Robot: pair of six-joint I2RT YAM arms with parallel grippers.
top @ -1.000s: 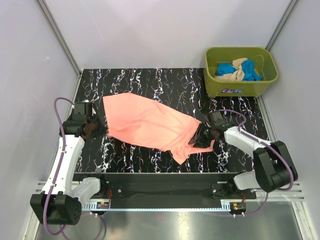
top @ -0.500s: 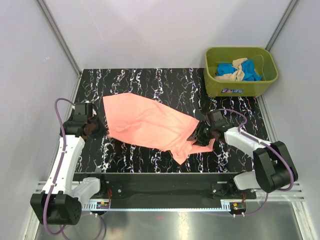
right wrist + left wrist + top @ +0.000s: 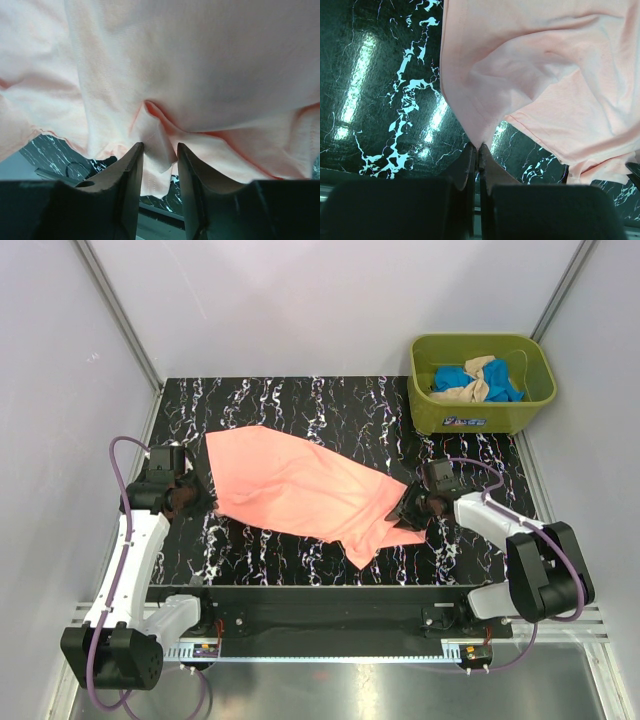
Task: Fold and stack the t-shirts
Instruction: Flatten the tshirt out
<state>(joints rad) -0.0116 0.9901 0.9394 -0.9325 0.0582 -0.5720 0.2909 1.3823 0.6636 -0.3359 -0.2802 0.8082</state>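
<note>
left gripper clamps a corner of the salmon-pink t-shirt; right gripper, hold unclear, may lose its thin fold.

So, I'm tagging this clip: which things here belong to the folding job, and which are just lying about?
Job: pink tee, blue tee, tan tee, green tub, table.
Lying about: nothing.

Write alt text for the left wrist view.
The left gripper, shut, pinches an edge of the salmon-pink t-shirt at bottom centre. The shirt spreads, wrinkled, up and right over a black marble-patterned table.
</note>
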